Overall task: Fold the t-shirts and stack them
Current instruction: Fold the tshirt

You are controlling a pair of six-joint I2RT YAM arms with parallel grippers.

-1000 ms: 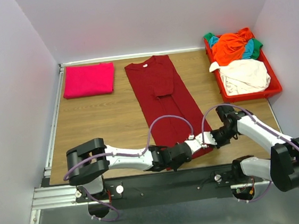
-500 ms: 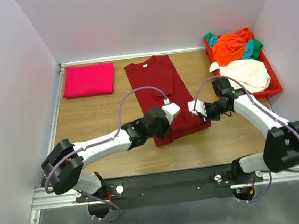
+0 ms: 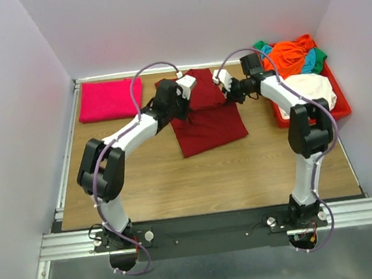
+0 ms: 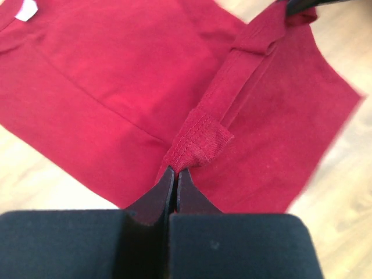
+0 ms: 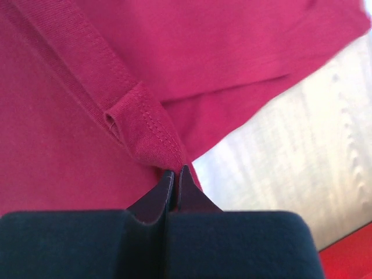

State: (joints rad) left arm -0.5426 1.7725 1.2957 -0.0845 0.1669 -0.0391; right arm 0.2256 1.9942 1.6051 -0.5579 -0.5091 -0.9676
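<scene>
While I scan the top view from the left, the magenta-pink t-shirt (image 3: 110,99) comes first: it lies folded flat at about 10 o'clock on the table (image 3: 177,180), close beside the left arm.

Next is the left gripper (image 3: 182,100), stretched out toward 12 o'clock. On its wrist camera I see its jaws pressed together with no gap, pinching a stitched hem corner of the maroon t-shirt (image 4: 197,145).

That maroon t-shirt (image 3: 208,127) sits mid-table, doubled over on itself. Its long axis runs roughly from 11 to 5 o'clock, with the collar end and its white label toward 12 and the folded edge toward 6. The hem is held over the middle, between the two grippers.

The right gripper (image 3: 231,96) reaches in from about 2 o'clock. Its wrist camera shows the jaws likewise squeezed tight, holding the other hem corner (image 5: 148,139).

Farthest right, the red tray (image 3: 340,108) at 2 o'clock holds a heap with an orange shirt (image 3: 287,59) and a cream shirt (image 3: 304,94).
</scene>
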